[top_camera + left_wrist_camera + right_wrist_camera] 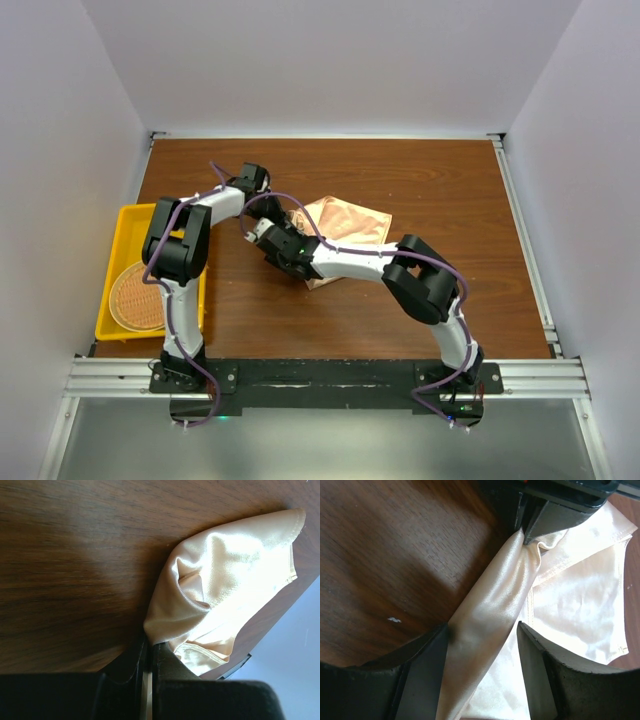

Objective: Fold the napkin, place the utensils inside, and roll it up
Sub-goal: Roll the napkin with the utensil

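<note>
The peach-orange napkin (345, 225) lies crumpled near the middle of the brown table. My left gripper (150, 642) is shut on the napkin's (225, 565) left corner, with cloth bunched up just beyond the fingertips. My right gripper (482, 626) is open, its two fingers straddling a raised, stretched fold of the napkin (495, 600) without pinching it. The left gripper (535, 510) shows at the top of the right wrist view, clamping that same fold. In the top view both grippers meet at the napkin's left corner: left (285, 218), right (272, 240). No utensils are in view.
A yellow tray (125, 215) sits at the table's left edge, holding a round woven wicker mat (135, 295). White walls enclose the table on three sides. Bare wood (440, 180) lies to the right of and behind the napkin.
</note>
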Controlling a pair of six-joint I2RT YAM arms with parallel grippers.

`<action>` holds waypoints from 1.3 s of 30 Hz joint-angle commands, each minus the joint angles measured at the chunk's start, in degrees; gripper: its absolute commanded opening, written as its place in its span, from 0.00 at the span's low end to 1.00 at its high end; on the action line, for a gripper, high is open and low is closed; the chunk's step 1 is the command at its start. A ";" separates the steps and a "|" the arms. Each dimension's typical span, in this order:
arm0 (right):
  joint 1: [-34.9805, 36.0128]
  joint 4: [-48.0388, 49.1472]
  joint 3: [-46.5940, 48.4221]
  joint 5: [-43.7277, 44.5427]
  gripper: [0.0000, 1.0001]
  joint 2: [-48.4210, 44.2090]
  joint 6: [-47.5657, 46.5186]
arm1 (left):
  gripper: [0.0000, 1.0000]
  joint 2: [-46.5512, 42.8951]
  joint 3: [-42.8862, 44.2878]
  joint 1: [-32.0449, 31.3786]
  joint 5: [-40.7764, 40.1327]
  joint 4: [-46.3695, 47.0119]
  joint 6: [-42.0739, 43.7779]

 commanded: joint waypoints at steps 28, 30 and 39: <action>0.73 0.12 2.93 5.36 0.76 4.20 8.17 | 0.00 0.47 -2.81 0.39 -0.95 -7.34 -0.96; -0.06 0.21 2.23 4.75 0.69 4.47 8.44 | 0.00 0.46 -2.90 0.48 -0.86 -7.34 -0.96; -4.63 0.74 0.55 -3.77 0.42 4.56 10.37 | 0.00 1.17 -3.51 0.83 -0.25 -6.81 -0.87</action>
